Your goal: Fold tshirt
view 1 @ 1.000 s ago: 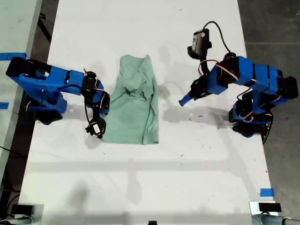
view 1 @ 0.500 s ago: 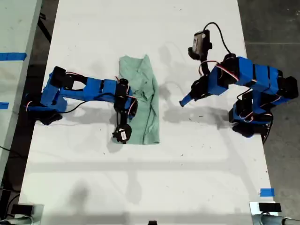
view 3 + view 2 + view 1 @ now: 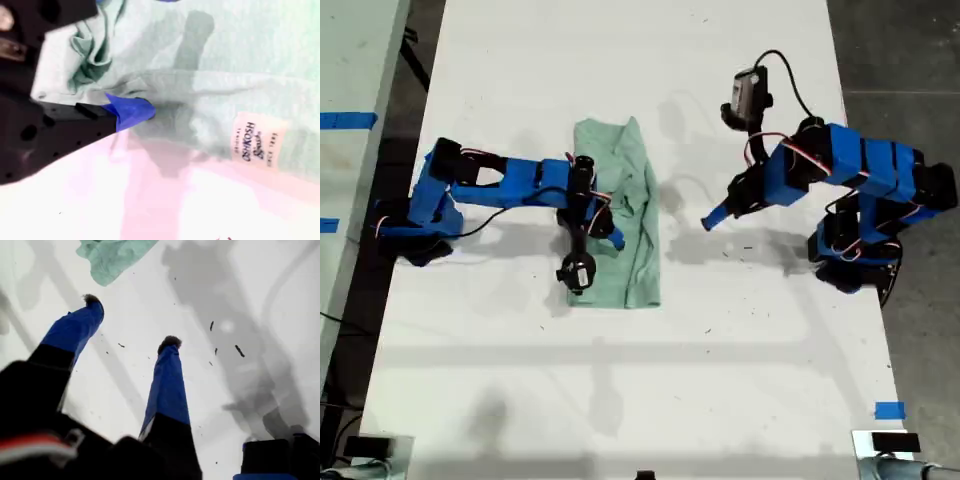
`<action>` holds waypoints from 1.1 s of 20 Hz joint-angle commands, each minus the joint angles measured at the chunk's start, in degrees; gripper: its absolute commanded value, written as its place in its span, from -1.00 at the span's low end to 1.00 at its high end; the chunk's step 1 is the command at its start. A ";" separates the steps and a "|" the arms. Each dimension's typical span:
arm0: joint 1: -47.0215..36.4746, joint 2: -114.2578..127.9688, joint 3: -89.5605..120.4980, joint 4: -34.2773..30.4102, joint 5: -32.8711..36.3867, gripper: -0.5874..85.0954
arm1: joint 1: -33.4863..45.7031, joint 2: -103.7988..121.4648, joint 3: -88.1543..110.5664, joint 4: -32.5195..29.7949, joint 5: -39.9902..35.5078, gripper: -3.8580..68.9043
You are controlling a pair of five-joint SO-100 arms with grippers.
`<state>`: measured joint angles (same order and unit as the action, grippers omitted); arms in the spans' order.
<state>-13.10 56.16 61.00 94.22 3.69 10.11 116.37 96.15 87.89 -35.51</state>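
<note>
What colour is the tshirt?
Pale mint green, plain; the tshirt shows best in the exterior view.

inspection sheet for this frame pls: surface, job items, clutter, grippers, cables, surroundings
Surface: white tabletop, small dark specks.
Job's things: pale mint-green cotton tshirt, folded into a narrow strip, wrinkled; label exposed.
Clutter: nothing seen.
Grippers: my first gripper open, empty, above bare table beside the shirt. My second gripper at the shirt's edge; only one of its fingers shows, so grip unclear.
Cables: black cable looping from the first arm's camera.
Surroundings: blue tape marks; dark floor.
</note>
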 commanded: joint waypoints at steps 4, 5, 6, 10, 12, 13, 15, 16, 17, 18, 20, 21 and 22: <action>3.08 34.80 16.00 1.14 -5.45 -0.30 | -5.54 -0.88 -5.98 0.44 3.78 0.03; 4.31 37.09 18.81 1.14 -7.29 -0.30 | -6.68 -3.16 -8.17 0.88 4.66 0.08; 5.54 38.94 20.92 1.14 -9.32 -0.29 | -7.82 -6.15 -10.90 1.49 5.63 0.11; 9.84 42.45 23.64 1.14 -13.62 -0.39 | -11.07 -20.21 -25.05 4.48 7.38 0.17; 10.28 42.28 25.58 0.97 -14.33 -0.50 | -11.69 -25.84 -29.88 4.66 8.17 0.18; 10.55 42.19 26.19 0.35 -14.41 -0.57 | -11.95 -28.65 -32.34 4.83 8.61 0.19; 12.04 42.19 26.02 -1.67 -14.41 -0.49 | -12.39 -34.10 -37.00 5.01 9.32 0.19; 12.48 42.01 26.02 -2.20 -14.06 -0.47 | -12.66 -36.65 -39.11 5.01 9.58 0.19; 12.66 41.31 26.02 -1.67 -14.06 -0.40 | -12.83 -38.85 -40.78 4.92 9.76 0.19; 13.18 41.04 26.46 -2.29 -13.97 -0.35 | -13.01 -40.96 -42.45 4.75 9.76 0.19; 13.18 38.76 27.51 -4.66 -13.71 -0.33 | -13.01 -45.09 -45.62 4.66 9.67 0.19; 13.18 37.18 28.74 -7.29 -13.71 -0.33 | -13.01 -46.58 -46.41 4.39 9.58 0.18; 13.36 35.60 29.62 -10.20 -13.45 -0.33 | -12.92 -48.08 -46.85 4.04 9.58 0.18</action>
<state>-0.53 92.55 90.35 88.51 -10.11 -2.20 68.91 53.79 92.11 -26.37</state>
